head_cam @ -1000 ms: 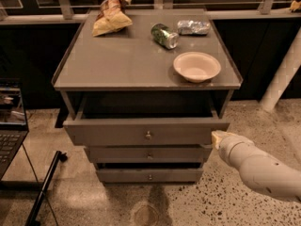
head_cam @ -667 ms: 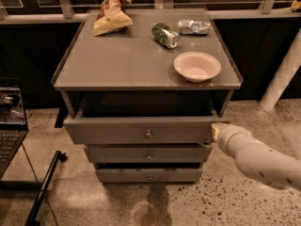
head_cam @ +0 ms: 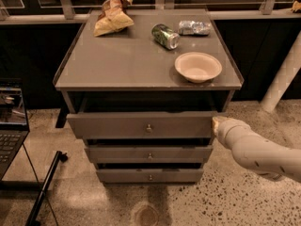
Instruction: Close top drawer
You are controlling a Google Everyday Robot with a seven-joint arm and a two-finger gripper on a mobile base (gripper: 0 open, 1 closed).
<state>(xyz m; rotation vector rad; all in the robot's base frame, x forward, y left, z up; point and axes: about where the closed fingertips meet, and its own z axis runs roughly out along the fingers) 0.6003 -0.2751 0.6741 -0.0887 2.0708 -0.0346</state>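
Note:
The top drawer [head_cam: 117, 125] of the grey-brown cabinet stands pulled out, with a dark gap above its flat front. Its small round knob [head_cam: 149, 127] sits at the centre of the front. My gripper [head_cam: 216, 123] is at the end of a white arm that comes in from the lower right. It is at the right end of the top drawer's front, touching it or very near. The gripper's tip is in view. The two lower drawers [head_cam: 148, 153] sit below, further in.
On the cabinet top [head_cam: 127, 62] lie a chip bag [head_cam: 113, 17], a green can [head_cam: 165, 36] on its side, a crumpled foil wrapper [head_cam: 194, 28] and a pale bowl [head_cam: 198, 67]. A laptop [head_cam: 10, 121] stands at left, a white post [head_cam: 282, 76] at right.
My arm has moved a little up and left towards the right end of the top drawer's front. The drawer looks slightly less far out.

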